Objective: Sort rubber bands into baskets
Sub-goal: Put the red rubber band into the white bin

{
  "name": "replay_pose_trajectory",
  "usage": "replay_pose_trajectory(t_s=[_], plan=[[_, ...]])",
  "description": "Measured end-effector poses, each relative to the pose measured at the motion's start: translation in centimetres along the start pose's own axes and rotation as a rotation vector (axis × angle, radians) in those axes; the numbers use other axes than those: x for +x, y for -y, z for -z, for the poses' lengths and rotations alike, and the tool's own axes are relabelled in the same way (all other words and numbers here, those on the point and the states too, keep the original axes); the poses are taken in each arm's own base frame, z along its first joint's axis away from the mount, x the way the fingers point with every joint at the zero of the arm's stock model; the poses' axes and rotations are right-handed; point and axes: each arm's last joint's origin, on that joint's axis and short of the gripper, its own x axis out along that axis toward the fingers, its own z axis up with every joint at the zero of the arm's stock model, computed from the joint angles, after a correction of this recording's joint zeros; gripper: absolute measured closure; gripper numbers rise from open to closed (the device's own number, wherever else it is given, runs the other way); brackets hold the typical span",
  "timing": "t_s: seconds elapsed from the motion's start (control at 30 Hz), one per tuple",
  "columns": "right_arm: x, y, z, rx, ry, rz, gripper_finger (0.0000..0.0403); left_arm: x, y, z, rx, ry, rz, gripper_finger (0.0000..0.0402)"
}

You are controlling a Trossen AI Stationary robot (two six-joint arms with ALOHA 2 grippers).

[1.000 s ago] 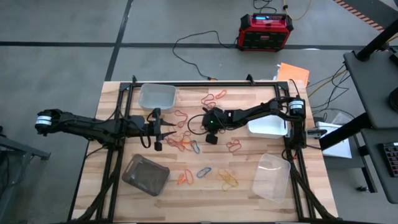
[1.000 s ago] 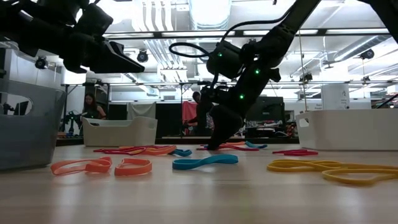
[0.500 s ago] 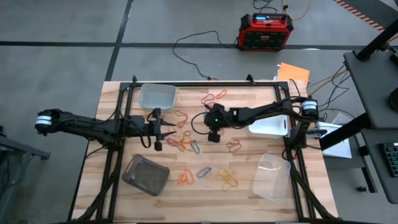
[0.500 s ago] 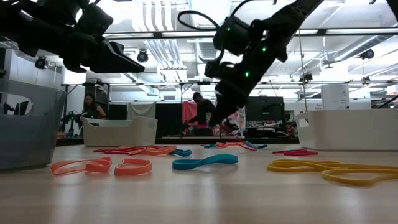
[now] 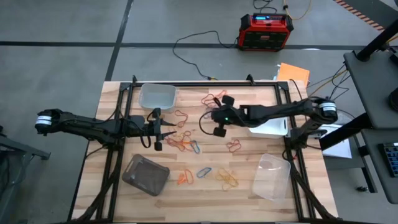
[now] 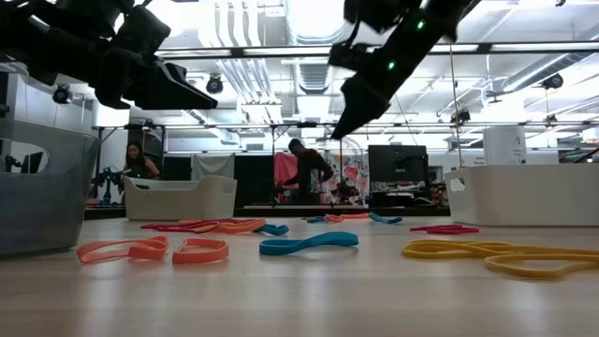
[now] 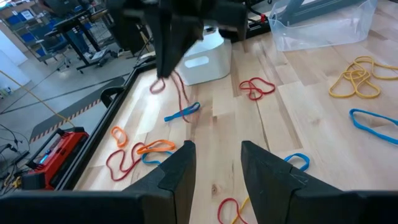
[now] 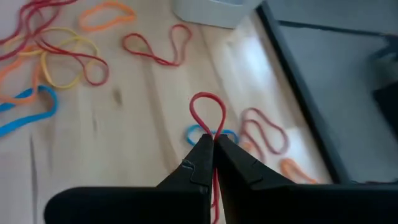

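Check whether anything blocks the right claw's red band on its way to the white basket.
Nothing visible does. The right claw is shut on a red rubber band, raised above the table. The white basket lies beside it under the right arm, with only flat loose bands on the wood nearby.

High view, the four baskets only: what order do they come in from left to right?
Smoky grey-brown basket → light-grey basket at the table's far edge → white basket → clear basket at the near right corner.
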Motion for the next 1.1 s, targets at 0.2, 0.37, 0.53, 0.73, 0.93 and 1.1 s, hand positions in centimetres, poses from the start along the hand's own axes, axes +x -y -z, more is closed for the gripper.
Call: replay_pose_trajectory(t_s=[0.2,0.37,0.53,0.73,0.93,1.1], plan=[[-3.1,0.3,0.1,-0.037,-0.032,0.153,0.0394,0.0,0.0,0.0,-0.013,0.000,0.000,0.0288],[-5.1,0.9,0.7,-0.022,-0.077,0.261,0.0394,0.0,0.1,0.5,-0.056,-0.050,0.014,0.0288],[-7.1,1.9,0.8,0.009,-0.113,0.325,0.0394,0.0,0.2,0.7,-0.113,-0.072,0.017,0.0288],[-9.2,3.0,0.4,0.043,-0.183,0.342,0.0394,0.0,0.2,0.6,-0.120,-0.068,0.015,0.0288],[-10.7,3.6,0.8,0.099,-0.291,0.360,0.0394,0.0,0.2,0.6,-0.120,-0.066,0.015,0.0288],[-11.3,3.6,1.5,0.164,-0.370,0.319,0.0394,0.0,0.2,0.6,-0.121,-0.066,0.014,0.0288]])
